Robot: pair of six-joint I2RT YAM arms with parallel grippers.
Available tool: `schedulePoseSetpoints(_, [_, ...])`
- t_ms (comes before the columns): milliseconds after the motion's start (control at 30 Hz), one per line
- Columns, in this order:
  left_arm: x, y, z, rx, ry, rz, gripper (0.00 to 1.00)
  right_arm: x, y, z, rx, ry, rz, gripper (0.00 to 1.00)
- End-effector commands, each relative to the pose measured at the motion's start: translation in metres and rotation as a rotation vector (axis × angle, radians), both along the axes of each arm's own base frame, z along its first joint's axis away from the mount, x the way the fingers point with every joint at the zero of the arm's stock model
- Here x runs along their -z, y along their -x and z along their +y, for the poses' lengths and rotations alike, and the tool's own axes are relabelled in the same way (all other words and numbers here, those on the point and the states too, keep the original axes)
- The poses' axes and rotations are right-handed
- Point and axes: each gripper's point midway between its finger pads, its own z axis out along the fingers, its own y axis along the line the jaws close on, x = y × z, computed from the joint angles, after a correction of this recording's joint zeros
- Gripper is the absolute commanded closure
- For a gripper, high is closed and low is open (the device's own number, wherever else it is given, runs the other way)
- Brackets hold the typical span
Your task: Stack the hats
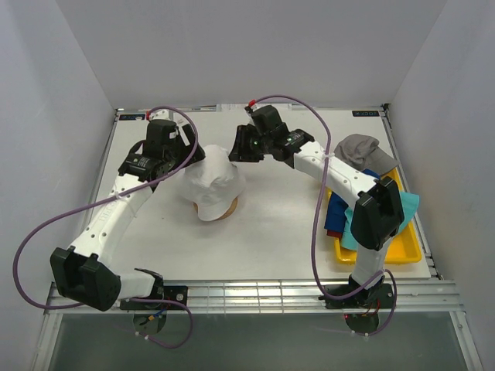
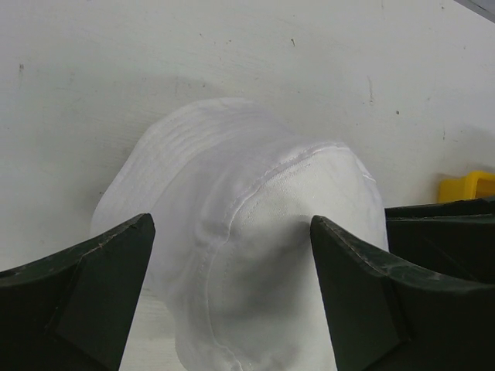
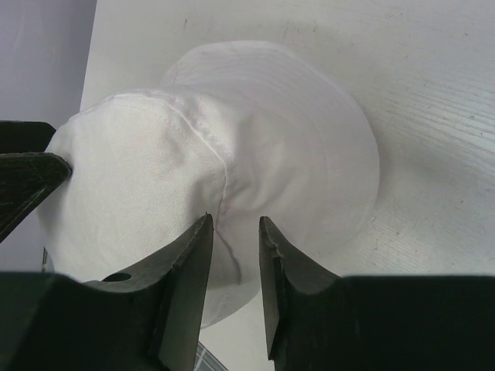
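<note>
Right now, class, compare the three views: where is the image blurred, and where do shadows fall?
Top external: even light, nothing blurred. Left wrist: white hat sharp, faint shadow on table behind. Right wrist: seams crisp, gripper fingers dark with little detail.

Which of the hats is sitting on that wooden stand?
The white hat, alone on the stand mid-table; the grey hat, blue hat, red hat and teal hat lie heaped at the yellow tray.

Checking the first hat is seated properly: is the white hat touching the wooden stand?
Touching. The top view shows the white hat draped over the wooden stand, whose tan rim peeks out just under the brim.
</note>
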Motion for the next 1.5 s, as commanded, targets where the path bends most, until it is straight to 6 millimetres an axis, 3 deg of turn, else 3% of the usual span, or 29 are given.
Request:
schedulePoseSetpoints(0, [0.007,0.014,0.012,-0.028,-0.035,0.027,0.08,-0.058,0.000,0.001,-0.002,-0.075,-0.108,0.63])
schedulePoseSetpoints(533, [0.012,0.021,0.022,-0.054,-0.050,0.038,0.08,-0.074,-0.002,-0.013,0.029,-0.063,-0.148,0.57])
schedulePoseSetpoints(767, [0.007,0.022,0.022,-0.051,-0.044,0.021,0.08,-0.072,-0.006,-0.036,0.074,-0.009,-0.161,0.56])
schedulePoseSetpoints(1000, [-0.009,0.019,0.018,-0.033,-0.025,-0.016,0.08,-0.063,-0.011,-0.074,0.145,0.076,-0.149,0.56])
schedulePoseSetpoints(1167, [-0.027,0.010,0.012,-0.010,-0.009,-0.059,0.08,-0.049,-0.008,-0.125,0.255,0.211,-0.124,0.56])
schedulePoseSetpoints(1200, [-0.036,0.007,0.009,-0.002,0.002,-0.080,0.08,-0.054,-0.008,-0.142,0.296,0.222,-0.135,0.56])
schedulePoseSetpoints(1267, [-0.044,0.001,0.005,0.008,0.015,-0.097,0.08,-0.041,-0.004,-0.174,0.362,0.287,-0.104,0.56])
schedulePoseSetpoints(1300, [-0.058,-0.002,-0.001,0.022,0.045,-0.128,0.08,-0.049,0.002,-0.188,0.392,0.287,-0.117,0.56])
schedulePoseSetpoints(1367, [-0.071,-0.006,-0.010,0.049,0.091,-0.154,0.08,-0.032,0.012,-0.224,0.472,0.369,-0.078,0.56])
schedulePoseSetpoints(1400, [-0.088,-0.008,-0.020,0.081,0.141,-0.187,0.08,-0.039,0.022,-0.239,0.505,0.370,-0.093,0.56])
schedulePoseSetpoints(1467, [-0.101,-0.010,-0.028,0.109,0.178,-0.213,0.08,-0.031,0.035,-0.274,0.591,0.424,-0.066,0.56])
